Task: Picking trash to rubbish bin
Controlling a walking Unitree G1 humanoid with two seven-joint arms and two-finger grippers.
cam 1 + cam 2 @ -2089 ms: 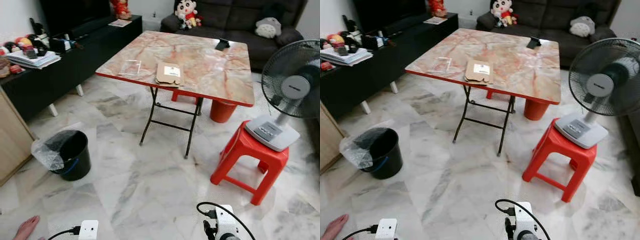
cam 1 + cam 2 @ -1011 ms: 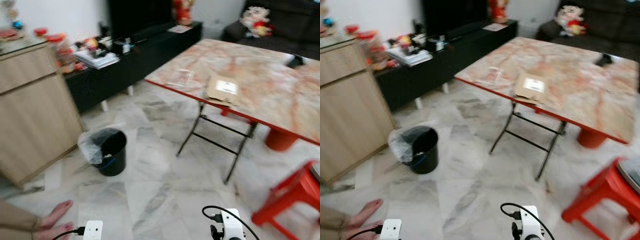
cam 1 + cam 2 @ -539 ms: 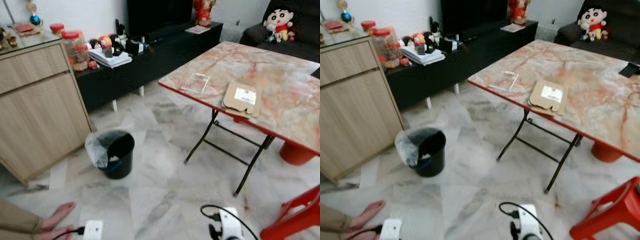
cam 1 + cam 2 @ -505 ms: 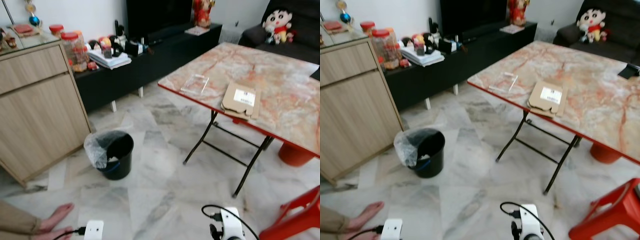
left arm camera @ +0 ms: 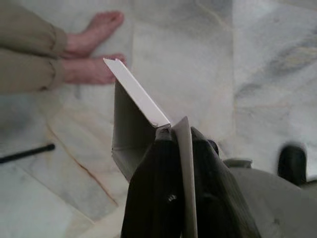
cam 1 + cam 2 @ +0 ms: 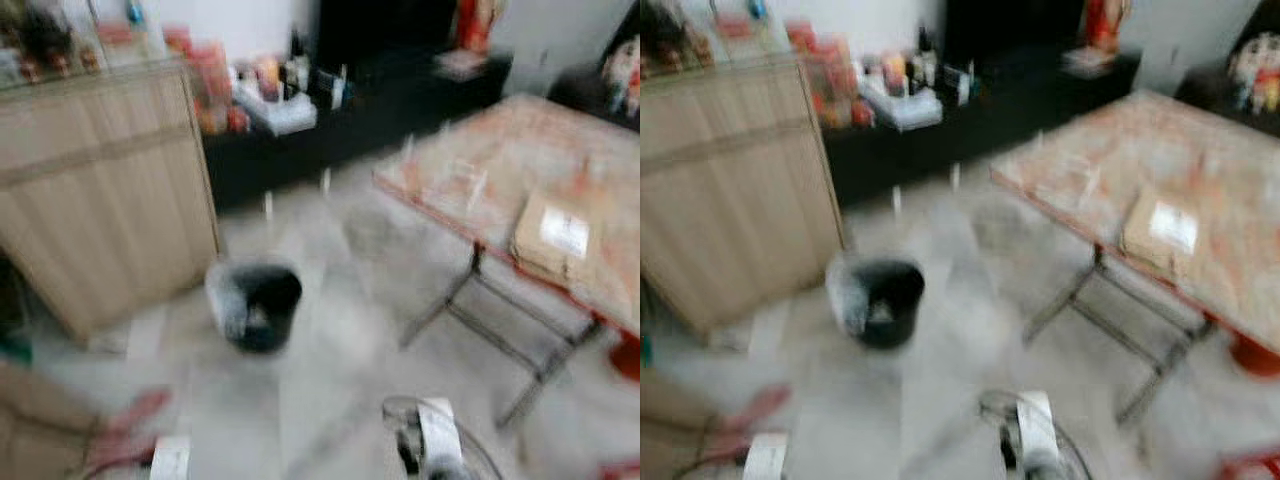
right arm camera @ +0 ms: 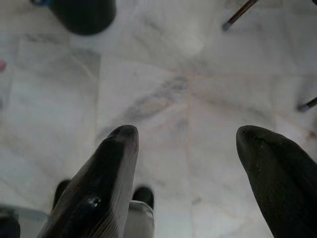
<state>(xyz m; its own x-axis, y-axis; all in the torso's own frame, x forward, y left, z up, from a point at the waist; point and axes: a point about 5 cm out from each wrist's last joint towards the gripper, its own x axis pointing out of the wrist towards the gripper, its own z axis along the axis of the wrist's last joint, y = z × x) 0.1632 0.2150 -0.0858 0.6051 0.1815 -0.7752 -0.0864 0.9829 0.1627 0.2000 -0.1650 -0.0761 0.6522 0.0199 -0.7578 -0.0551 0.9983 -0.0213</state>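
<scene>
1. Room: pale grey-veined marble tile floor (image 7: 148,99), glossy and hard. A light wood-grain cabinet (image 6: 100,190) stands on the robot's left and a low black TV bench (image 6: 380,110) runs along the far wall. Head views are heavily motion-blurred, so all positions are approximate.
2. Target: the round black plastic rubbish bin with a clear crinkled liner (image 6: 255,305) sits on the floor just in front of the cabinet, well apart from both grippers.
3. Left gripper (image 5: 181,148): fingers narrow, clamped on a folded white card scrap (image 5: 133,109). It is thin, stiff and creased into a V, with 1 flap sticking up past the fingertips.
4. Right gripper (image 7: 185,144): spread wide, holding nothing, over bare floor.
5. More trash waits on the folding marble-pattern table with a red edge (image 6: 480,180): a flat brown cardboard packet with a white label (image 6: 555,240), near the table's front edge.
6. Risks:
   - The card is pinched by 1 thin edge (smooth surface), so it could slip or pivot out during the walk.
   - A light sheet may flutter and miss the bin opening if released from high up.
   - The slack liner partly covers the rim and could deflect the drop.
   - A person's bare feet (image 5: 94,49) are on the floor beside the robot's path: collision hazard.
   - Blur hurts bin localisation.
</scene>
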